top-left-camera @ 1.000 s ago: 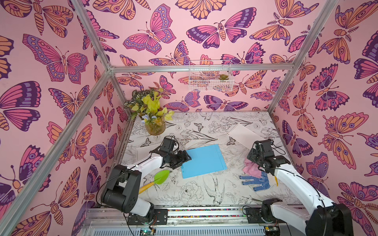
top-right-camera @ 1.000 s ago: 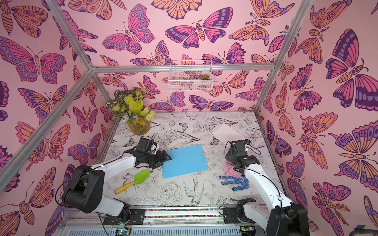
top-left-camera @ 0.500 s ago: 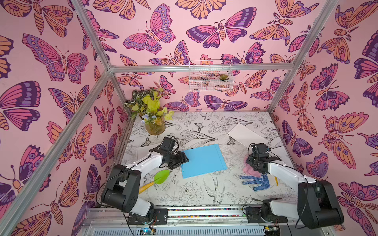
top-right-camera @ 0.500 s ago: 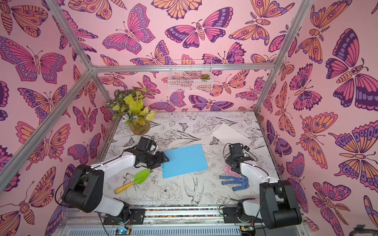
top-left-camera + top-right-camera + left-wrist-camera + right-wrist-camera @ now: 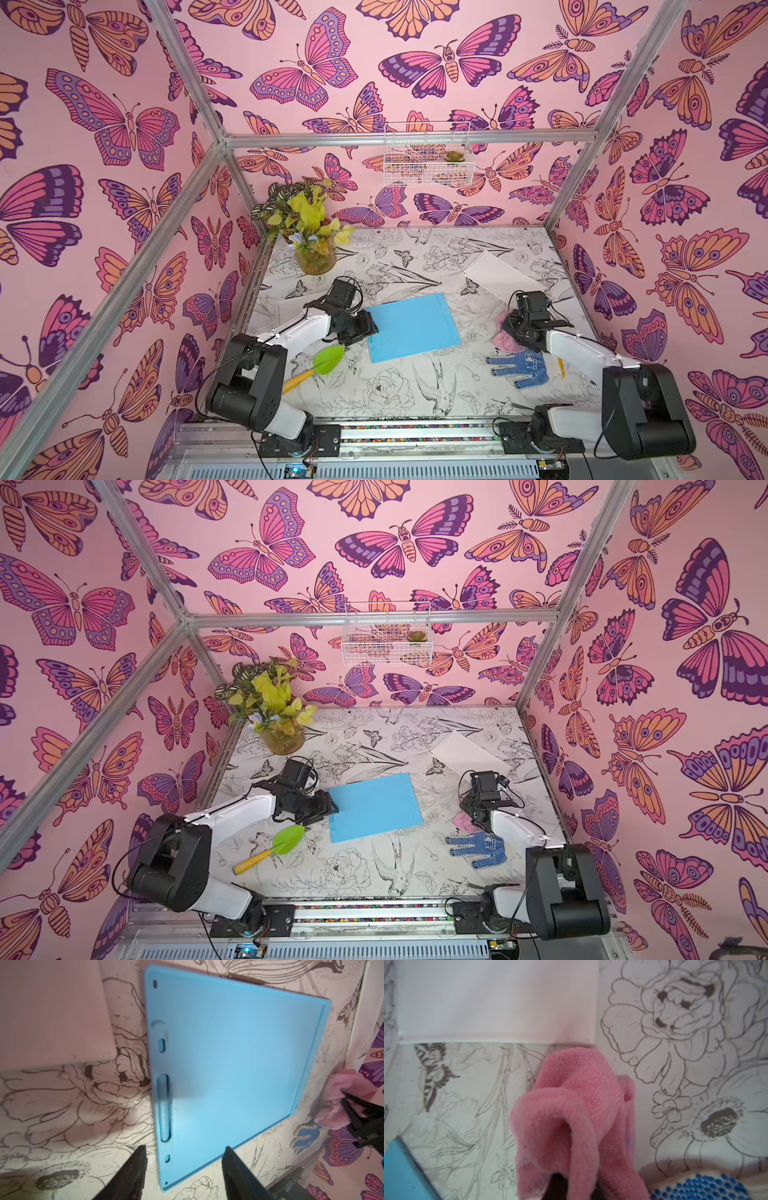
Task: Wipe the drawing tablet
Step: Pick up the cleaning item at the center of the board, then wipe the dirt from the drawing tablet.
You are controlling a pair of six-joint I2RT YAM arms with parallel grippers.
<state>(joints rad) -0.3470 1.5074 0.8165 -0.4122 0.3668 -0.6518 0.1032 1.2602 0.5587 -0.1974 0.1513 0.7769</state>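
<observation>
**Position.** The drawing tablet point(image 5: 411, 328) lies flat at mid-bench point(image 5: 395, 395), its long axis running roughly across the robot's front and slightly skewed.

**Left arm.** The left gripper point(image 5: 185, 1148) sits at the tablet's left short edge. Its fingers point(image 5: 133, 1167) are spread and straddle one corner, with a gap visible beside the edge, so nothing is grasped.

**Right arm.** The right gripper point(image 5: 346, 1098) has its fingers clenched on the pink cloth point(image 5: 571, 1105), low over the bench and just beside a blue-dotted glove point(image 5: 515, 368).

**Governing relation.** From the cloth, the tablet lies toward the robot's left across a bare strip of bench. The left arm is nearer the tablet, but the right arm carries the wiper.

**View differences.** Both top views hide the finger gaps under the gripper bodies. The left wrist view shows them, along with a slot and buttons on the near edge (possibly a stylus recess). The right wrist view catches only one tablet corner point(image 5: 402, 1167).
</observation>
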